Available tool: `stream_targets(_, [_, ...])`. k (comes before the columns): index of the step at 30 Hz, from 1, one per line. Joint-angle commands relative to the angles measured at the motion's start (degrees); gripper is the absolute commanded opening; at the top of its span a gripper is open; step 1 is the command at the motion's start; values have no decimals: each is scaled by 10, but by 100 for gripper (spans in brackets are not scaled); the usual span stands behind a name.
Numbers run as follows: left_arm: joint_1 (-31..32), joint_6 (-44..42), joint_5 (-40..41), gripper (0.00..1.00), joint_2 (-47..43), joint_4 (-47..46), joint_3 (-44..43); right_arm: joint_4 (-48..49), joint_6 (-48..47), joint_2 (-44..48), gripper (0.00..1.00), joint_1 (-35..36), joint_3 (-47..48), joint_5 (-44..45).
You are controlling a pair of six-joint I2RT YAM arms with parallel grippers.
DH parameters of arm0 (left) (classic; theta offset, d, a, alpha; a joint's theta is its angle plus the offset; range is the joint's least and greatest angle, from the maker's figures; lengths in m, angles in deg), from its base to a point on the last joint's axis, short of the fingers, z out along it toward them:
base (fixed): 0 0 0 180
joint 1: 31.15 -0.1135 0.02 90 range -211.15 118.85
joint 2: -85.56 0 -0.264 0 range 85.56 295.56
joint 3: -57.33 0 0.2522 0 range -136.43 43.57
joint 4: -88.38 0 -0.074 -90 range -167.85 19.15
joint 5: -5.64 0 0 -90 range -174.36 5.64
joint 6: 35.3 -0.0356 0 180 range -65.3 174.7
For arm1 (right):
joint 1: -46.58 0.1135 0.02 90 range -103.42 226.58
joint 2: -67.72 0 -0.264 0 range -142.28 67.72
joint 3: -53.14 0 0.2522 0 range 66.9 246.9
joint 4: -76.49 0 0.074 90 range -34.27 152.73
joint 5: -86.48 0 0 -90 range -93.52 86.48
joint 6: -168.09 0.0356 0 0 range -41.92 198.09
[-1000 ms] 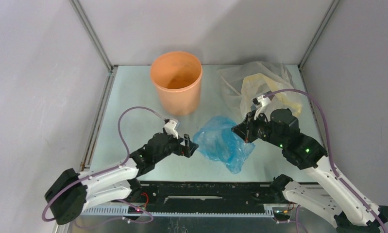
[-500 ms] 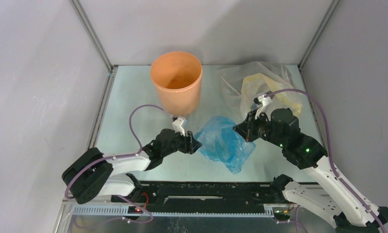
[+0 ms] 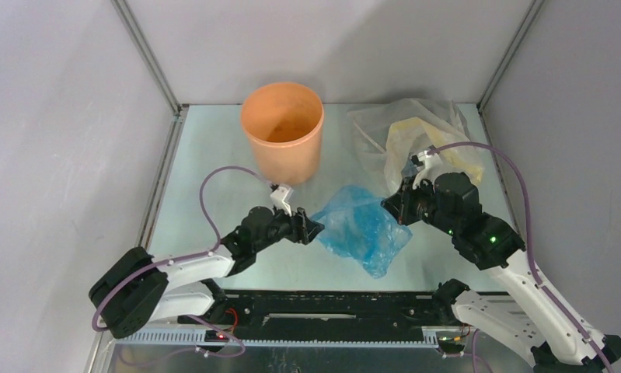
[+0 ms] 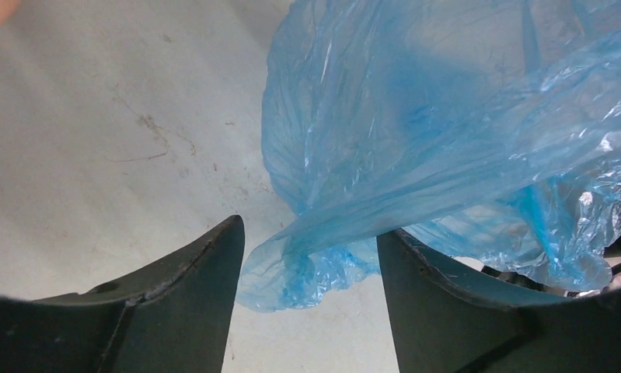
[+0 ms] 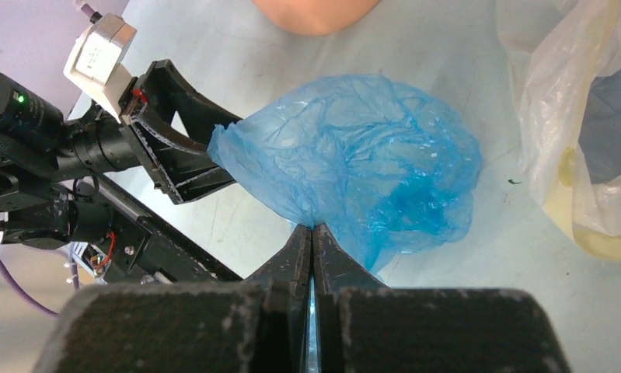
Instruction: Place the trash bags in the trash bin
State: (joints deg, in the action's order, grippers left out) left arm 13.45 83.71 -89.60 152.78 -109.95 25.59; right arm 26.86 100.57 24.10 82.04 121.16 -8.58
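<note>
A pale, scuffed metal tabletop [image 3: 206, 155] is enclosed by plain grey walls. Near its middle a thin, crinkly light-blue plastic film bag [image 3: 361, 225] is spread. It lies nearer than the round orange-tan plastic bin [image 3: 282, 128], which stands upright and apart at the far side. A yellowish-clear plastic bag [image 3: 427, 140] lies at the far right.

The blue bag's right edge appears to be pinched in the closed fingers of the right gripper [image 5: 313, 233]. The left gripper [image 4: 311, 233] is partly open and closing, with a bunched corner of film between its jaws but not clamped.

The film is judged very light, limp and slippery, and likely to billow or slide, so a gathered fold is judged the surer hold. Open tabletop is seen between bag and bin. The bin's rim must be cleared and the yellowish bag avoided.
</note>
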Motion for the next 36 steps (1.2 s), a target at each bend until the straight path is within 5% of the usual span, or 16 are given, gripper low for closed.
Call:
stream_targets(1, [-4, -21, 2, 69, -14, 4, 16, 5, -4, 1, 0, -8, 19, 15])
stream_targets(14, [-5, -22, 4, 61, 21, -2, 18, 5, -1, -6, 0, -9, 20, 10])
stream_targets(16, [-5, -23, -4, 47, 33, -6, 13, 7, 0, -8, 0, -10, 20, 8])
stream_targets(19, [-5, -24, -2, 3, 39, -14, 15, 6, 0, -11, 0, -10, 20, 11])
stream_targets(24, [-5, -18, 5, 0, -14, 76, -18, 12, -5, -22, 0, -10, 15, 16])
stream_targets(27, [-8, -18, 5, 0, -59, 218, -105, 45, -2, -30, 0, -23, 27, -12])
stream_targets(31, [-25, -34, -24, 0, -108, 462, -303, 30, -4, -70, 0, -65, 157, -71])
stream_targets(36, [-25, -65, -24, 0, -208, 542, -513, 14, -30, -117, 0, -66, 403, -140])
